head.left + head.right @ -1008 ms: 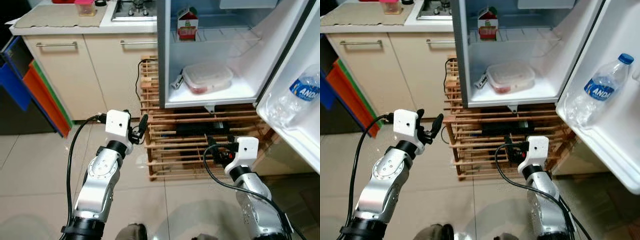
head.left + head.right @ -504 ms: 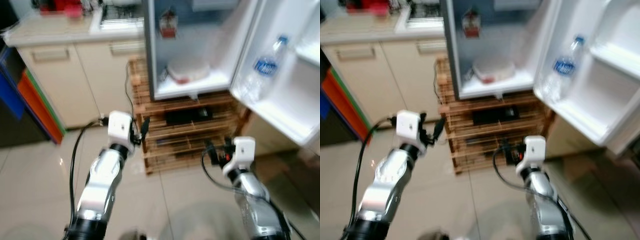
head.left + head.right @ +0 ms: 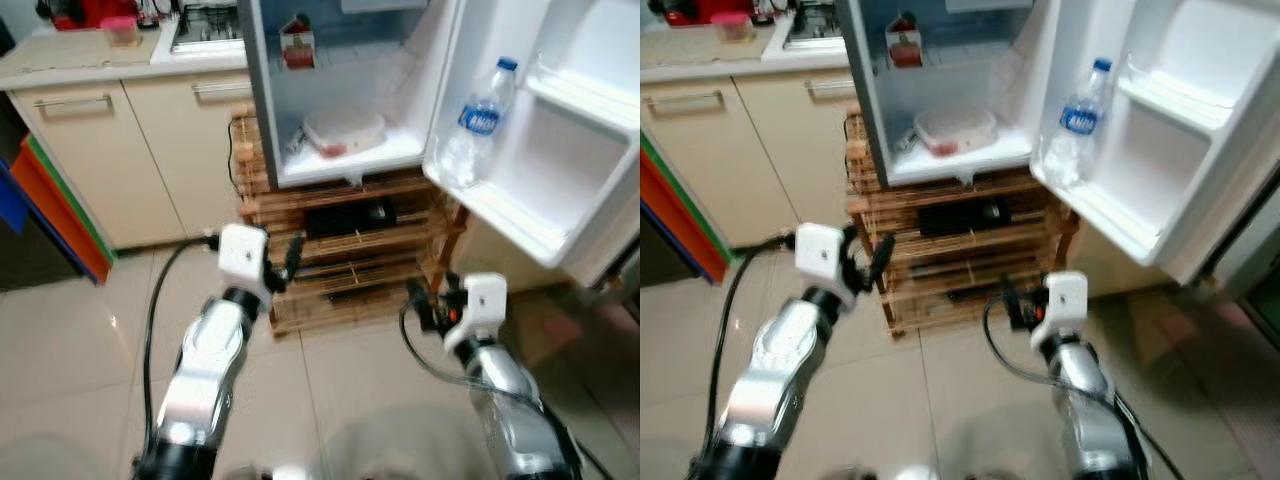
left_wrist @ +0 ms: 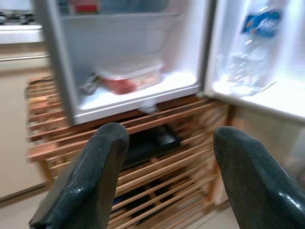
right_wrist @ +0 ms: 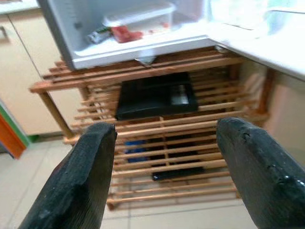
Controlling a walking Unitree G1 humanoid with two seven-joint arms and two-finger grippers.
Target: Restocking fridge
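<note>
Left eye view: both claws, left claw (image 3: pixel 282 262) and right claw (image 3: pixel 428 304), spread and empty (nothing carried yet), face the open white fridge (image 3: pixel 345 160); clear plastic water bottle (image 3: pixel 472 125) stands in its door shelf.

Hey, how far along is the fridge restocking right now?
Already in the open fridge: a carton on the upper shelf, a lidded container on the lower, a water bottle in the door. In hand: nothing; the left pincer and right pincer are open and empty, before the wooden rack. Left: any further items, and shutting the door.
</note>
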